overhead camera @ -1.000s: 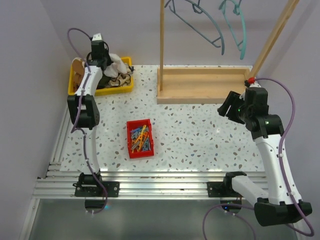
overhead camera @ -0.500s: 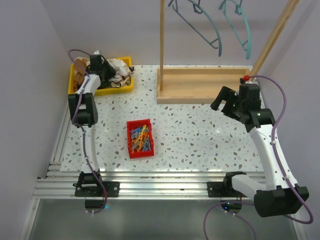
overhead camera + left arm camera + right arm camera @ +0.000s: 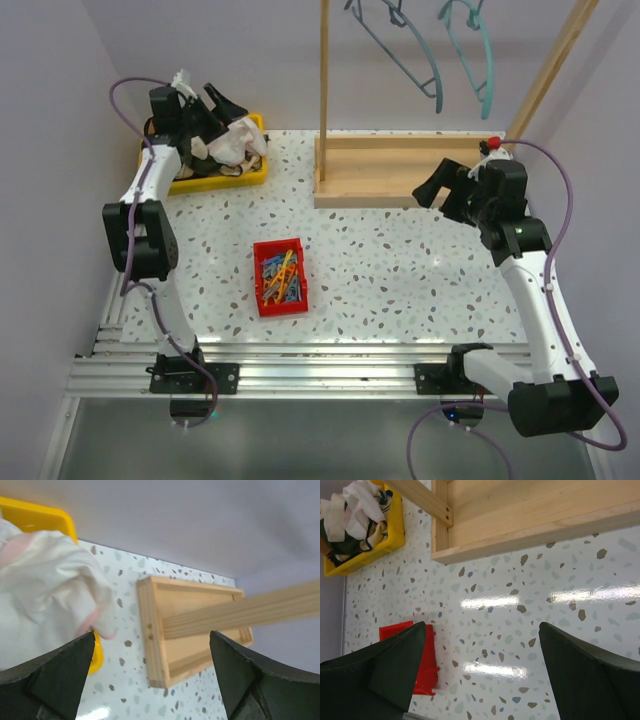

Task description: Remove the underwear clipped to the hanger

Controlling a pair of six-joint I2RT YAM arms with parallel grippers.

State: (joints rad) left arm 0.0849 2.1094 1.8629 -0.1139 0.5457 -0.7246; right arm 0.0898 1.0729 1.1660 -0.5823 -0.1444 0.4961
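Both claws spread wide and empty: left gripper point(image 3: 152, 636) just above the yellow plastic bin point(image 3: 46, 518), right gripper point(image 3: 482, 626) well away from it. White-to-pink fabric briefs point(image 3: 47, 577) slump over the bin's rim. They look light and limp, so I'd pinch a bunched fold.

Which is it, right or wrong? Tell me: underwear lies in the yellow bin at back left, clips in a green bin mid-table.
Wrong on one point: the top external view shows the clips in a red bin, not green. The underwear does lie in the yellow bin at back left.
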